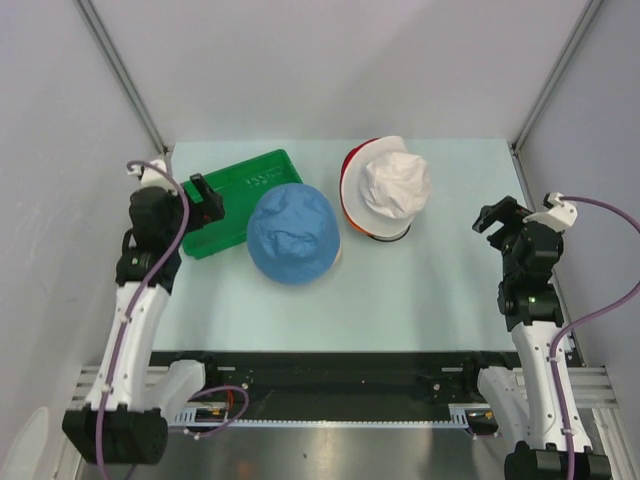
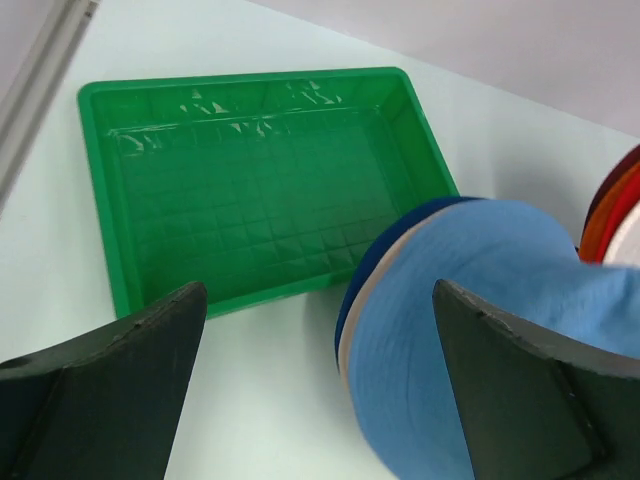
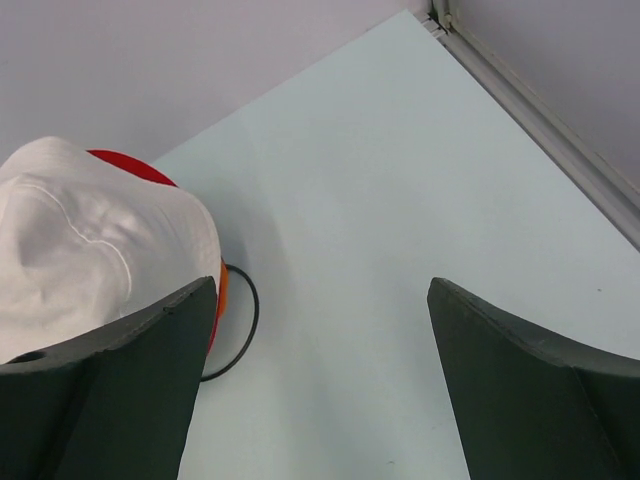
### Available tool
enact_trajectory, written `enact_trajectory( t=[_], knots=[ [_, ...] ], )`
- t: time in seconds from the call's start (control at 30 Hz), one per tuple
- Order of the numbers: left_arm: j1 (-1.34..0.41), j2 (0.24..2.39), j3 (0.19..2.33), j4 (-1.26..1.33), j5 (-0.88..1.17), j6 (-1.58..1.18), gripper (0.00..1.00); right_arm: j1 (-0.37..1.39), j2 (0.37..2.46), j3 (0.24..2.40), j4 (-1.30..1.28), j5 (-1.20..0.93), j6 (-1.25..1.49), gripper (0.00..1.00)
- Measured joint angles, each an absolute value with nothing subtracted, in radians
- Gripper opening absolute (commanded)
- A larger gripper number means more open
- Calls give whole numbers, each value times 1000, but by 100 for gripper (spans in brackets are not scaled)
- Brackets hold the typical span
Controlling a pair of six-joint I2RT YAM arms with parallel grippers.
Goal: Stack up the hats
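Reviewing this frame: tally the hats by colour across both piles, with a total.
light blue hat: 1
navy hat: 1
beige hat: 1
white hat: 1
red hat: 1
orange hat: 1
maroon hat: 1
Total: 7

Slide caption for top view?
Blue hat and white hat top two stacks right of the tray; left gripper and right gripper open, empty.
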State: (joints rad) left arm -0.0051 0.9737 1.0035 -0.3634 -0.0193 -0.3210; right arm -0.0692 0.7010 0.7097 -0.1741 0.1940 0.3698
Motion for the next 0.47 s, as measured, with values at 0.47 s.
enact_trajectory(
  t=[0.47],
  knots=[
    [-7,583,859,-445,-31,-260,100,-49,676,634,-176,202,338,92]
  ],
)
